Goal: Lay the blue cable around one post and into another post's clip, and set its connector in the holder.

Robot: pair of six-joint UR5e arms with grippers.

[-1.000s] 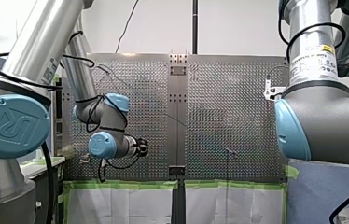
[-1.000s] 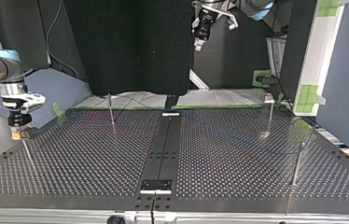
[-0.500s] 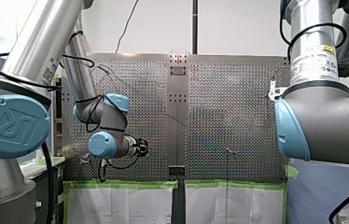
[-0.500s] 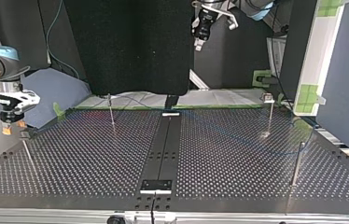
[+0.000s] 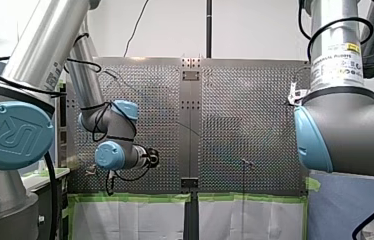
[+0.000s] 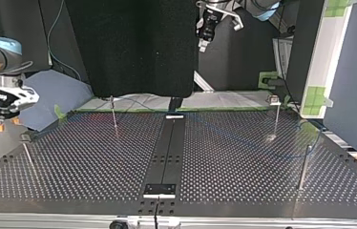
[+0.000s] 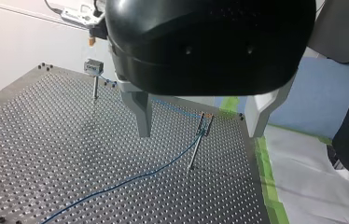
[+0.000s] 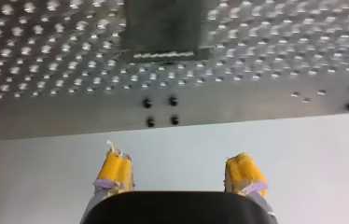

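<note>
Evidently empty, my right gripper (image 8: 179,179) hangs with its yellow pads (image 8: 114,171) spread apart, just past the edge of the perforated table (image 8: 46,60) and near the holder (image 7: 92,66). My left gripper (image 7: 199,119) is likewise spread and carries nothing, high over the table. The blue cable (image 7: 130,179) lies across the holes, passes through the clip atop a thin post (image 7: 196,149) and runs on to the holder. Whether its connector sits fully home is too small to tell. If it does not, the cable's own spring could probably pull it free, or lift the line out of the clip. A dark centre strip (image 6: 167,152) divides the table, green tape (image 5: 135,198) edges it, and a black curtain (image 6: 138,47) hangs behind.
</note>
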